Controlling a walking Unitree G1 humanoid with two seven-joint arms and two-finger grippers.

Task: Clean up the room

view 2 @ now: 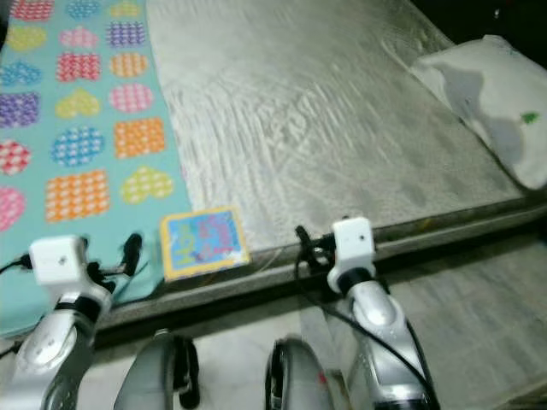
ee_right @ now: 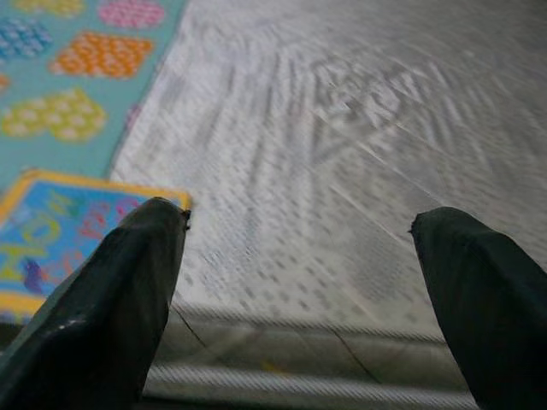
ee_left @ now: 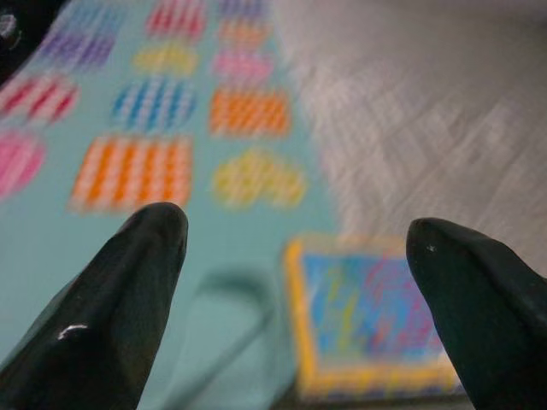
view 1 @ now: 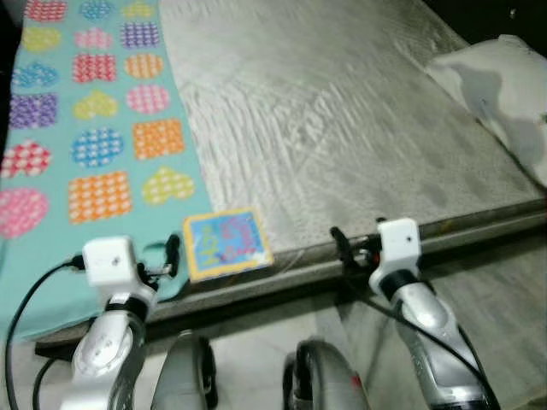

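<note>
A bed (view 1: 342, 128) with a bare grey mattress lies before the robot, a teal blanket (view 1: 94, 128) patterned with coloured hearts and squares spread over its left side. A white pillow (view 1: 500, 94) lies at the far right. A small book (view 1: 226, 243) with a yellow border and blue cover rests at the near edge, just beside the blanket. The left pincer (ee_left: 295, 248) hovers wide open and empty near the book; the right pincer (ee_right: 299, 248) is spread wide over the mattress edge, holding nothing.
</note>
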